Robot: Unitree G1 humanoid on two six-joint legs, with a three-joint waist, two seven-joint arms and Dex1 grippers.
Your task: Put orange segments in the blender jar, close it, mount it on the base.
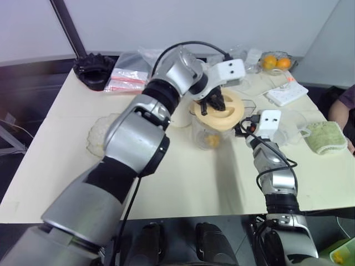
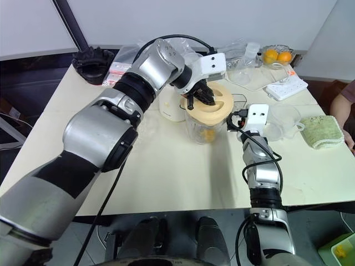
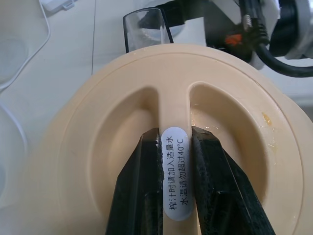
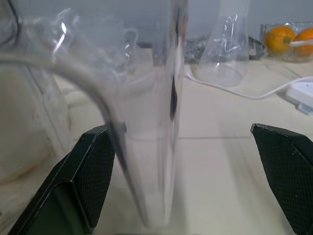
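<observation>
On the cream worktop (image 2: 166, 166), the left claw (image 3: 174, 147) pinched the lid (image 2: 213, 108) ridge atop the blender jar (image 2: 202, 130); the right claw (image 4: 181, 161) gaped wide around its handle (image 4: 117, 147).

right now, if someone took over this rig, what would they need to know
Left gripper: shut on the ridge handle of the pale orange lid, which sits on top of the blender jar.
Right gripper: open, level, its fingers either side of the jar's handle, not yet gripping.
Orange segments lie in the jar's bottom.
Base: cream block just behind the jar, on the robot's left side of it, nothing mounted.
Done: segments loaded, lid placed.
Left: confirm the lid is seated, grip the jar, mount it on the base.
</observation>
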